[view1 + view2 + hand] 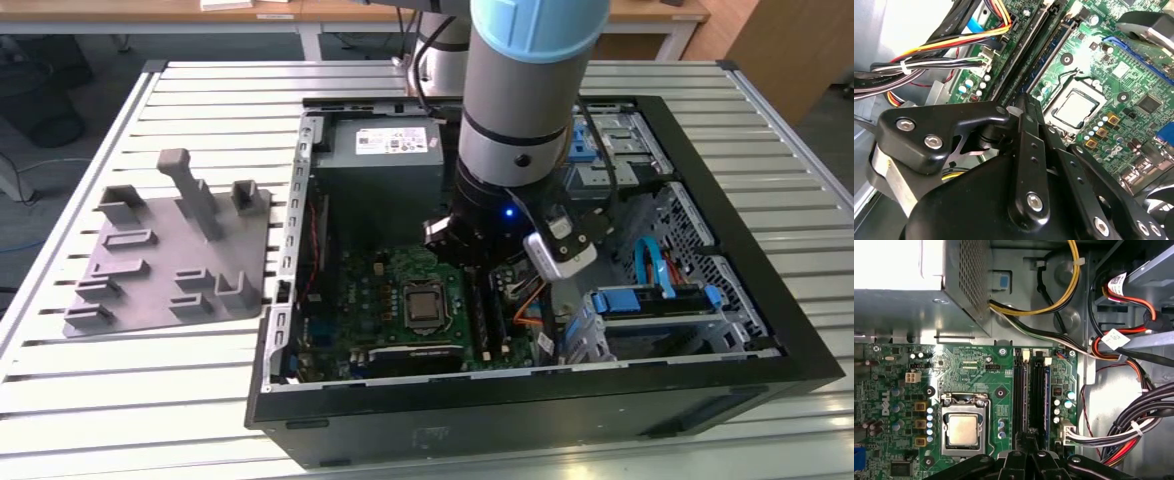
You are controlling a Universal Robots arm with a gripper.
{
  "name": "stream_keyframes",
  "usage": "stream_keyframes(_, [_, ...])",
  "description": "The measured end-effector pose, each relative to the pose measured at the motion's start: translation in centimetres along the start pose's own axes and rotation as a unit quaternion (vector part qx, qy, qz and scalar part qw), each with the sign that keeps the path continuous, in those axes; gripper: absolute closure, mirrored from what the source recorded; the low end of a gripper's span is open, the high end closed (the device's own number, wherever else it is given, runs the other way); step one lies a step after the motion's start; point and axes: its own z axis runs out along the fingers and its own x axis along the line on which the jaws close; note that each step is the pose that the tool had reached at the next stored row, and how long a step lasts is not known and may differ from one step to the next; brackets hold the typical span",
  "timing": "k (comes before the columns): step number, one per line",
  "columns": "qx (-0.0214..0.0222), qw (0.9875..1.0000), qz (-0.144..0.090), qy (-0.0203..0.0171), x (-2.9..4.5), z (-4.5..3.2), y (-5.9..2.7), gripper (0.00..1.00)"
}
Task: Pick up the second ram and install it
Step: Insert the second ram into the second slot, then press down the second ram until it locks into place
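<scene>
The second ram point(1046, 390) is a thin blue-green stick seen edge-on, standing in the black slot rails on the motherboard point(979, 370) beside the processor socket point(964, 430). In the second wrist view the second ram point(1054, 50) runs away from the fingertips along the slot. My gripper point(1029, 440) is down inside the open computer case point(747, 330), its black fingers point(1026, 145) pressed together on the near end of the stick. In the exterior view the wrist covers the gripper point(497, 285) over the slots.
A grey tray point(174, 250) with upright blocks lies on the slatted table at the exterior view's left. Bundled cables point(1134, 435) hang close beside the slots. The power supply point(380, 150) and a drive bay with blue parts point(654, 300) crowd the case.
</scene>
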Motion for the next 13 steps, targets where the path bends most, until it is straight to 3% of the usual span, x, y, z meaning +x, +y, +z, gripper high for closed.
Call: stream_keyframes(13, [0.0, 1.0, 0.0, 0.0001, -0.02, 0.0, 0.01, 0.9])
